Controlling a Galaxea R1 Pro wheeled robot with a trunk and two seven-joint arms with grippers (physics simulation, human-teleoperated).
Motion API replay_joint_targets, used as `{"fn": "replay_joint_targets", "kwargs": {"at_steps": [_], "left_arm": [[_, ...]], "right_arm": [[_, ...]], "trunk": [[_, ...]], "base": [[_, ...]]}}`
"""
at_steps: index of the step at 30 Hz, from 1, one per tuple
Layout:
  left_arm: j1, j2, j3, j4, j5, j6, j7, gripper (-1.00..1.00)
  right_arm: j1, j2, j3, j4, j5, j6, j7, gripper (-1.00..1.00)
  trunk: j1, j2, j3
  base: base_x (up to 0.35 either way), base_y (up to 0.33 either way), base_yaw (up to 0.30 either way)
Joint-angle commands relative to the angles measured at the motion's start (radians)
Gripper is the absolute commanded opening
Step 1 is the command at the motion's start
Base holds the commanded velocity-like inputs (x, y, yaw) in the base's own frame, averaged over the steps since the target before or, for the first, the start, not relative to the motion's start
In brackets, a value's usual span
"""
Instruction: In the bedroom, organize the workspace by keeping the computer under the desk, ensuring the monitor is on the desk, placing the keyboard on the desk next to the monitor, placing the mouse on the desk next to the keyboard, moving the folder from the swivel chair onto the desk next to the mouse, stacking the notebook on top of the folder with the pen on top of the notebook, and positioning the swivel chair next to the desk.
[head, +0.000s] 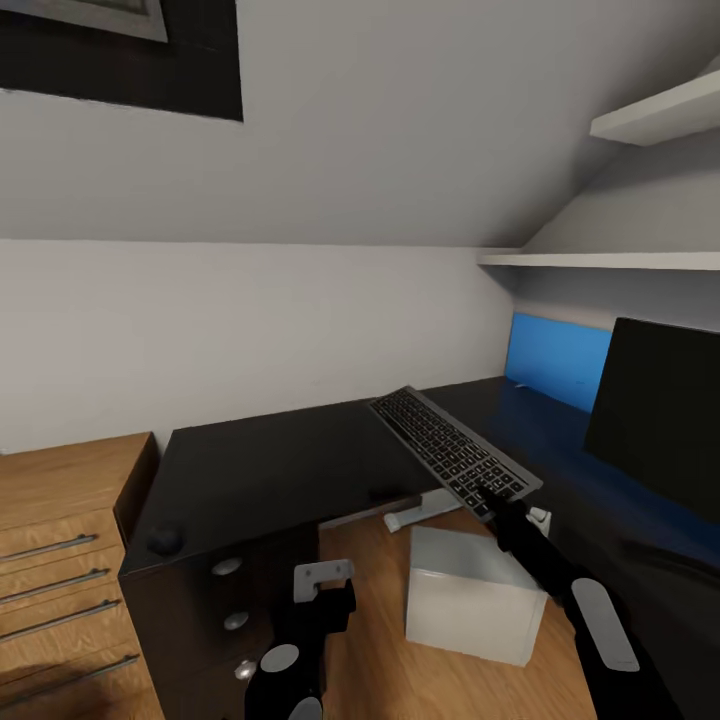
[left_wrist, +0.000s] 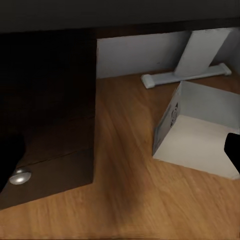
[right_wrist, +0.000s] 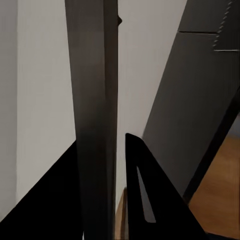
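My right gripper (head: 493, 498) is shut on the near end of the slim black keyboard (head: 452, 450) and holds it tilted above the black desk (head: 270, 470). In the right wrist view the keyboard (right_wrist: 95, 100) runs edge-on between the fingers (right_wrist: 142, 195). The black monitor (head: 655, 415) stands on the desk's right wing, and a bright blue panel (head: 558, 358) shows upright behind it by the wall. A small dark rounded thing, probably the mouse (head: 165, 540), lies on the desk's front left corner. The light grey computer (head: 470, 592) sits on the floor by the desk. My left gripper (head: 322, 585) hangs open, low in front of the drawers.
A dark drawer pedestal with silver knobs (head: 232, 600) carries the desk's left end. A light wood cabinet with bar handles (head: 60, 540) stands left of it. A white desk leg (left_wrist: 200, 55) stands behind the computer (left_wrist: 200, 130) on wooden floor. White shelves (head: 620, 258) hang above the monitor.
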Motion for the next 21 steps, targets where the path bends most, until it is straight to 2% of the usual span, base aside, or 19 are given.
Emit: {"fn": "replay_joint_targets", "kwargs": {"at_steps": [1, 6, 13, 21], "left_arm": [[-0.001, 0.0, -0.001, -0.001, 0.006, 0.004, 0.008, 1.0], [-0.001, 0.0, 0.0, -0.001, 0.006, 0.004, 0.008, 1.0], [-0.001, 0.0, 0.0, -0.001, 0.007, 0.004, 0.008, 1.0], [-0.001, 0.0, 0.0, -0.001, 0.007, 0.004, 0.008, 1.0]], "right_arm": [[-0.001, -0.001, -0.003, 0.0, -0.004, 0.007, 0.001, -1.0], [-0.001, -0.013, -0.004, 0.0, -0.007, 0.009, 0.002, -1.0], [-0.001, -0.017, -0.005, 0.0, -0.009, 0.01, 0.007, -1.0], [0.007, -0.019, -0.005, 0.0, -0.006, 0.011, 0.006, -1.0]], "trunk": [[0.0, -0.001, -0.002], [0.0, -0.001, -0.002], [0.0, -0.001, -0.002], [0.0, -0.001, -0.002]], "base": [[-0.19, -0.293, 0.183], [-0.21, -0.275, 0.07], [-0.236, -0.243, 0.008], [-0.329, -0.037, 0.0]]}}
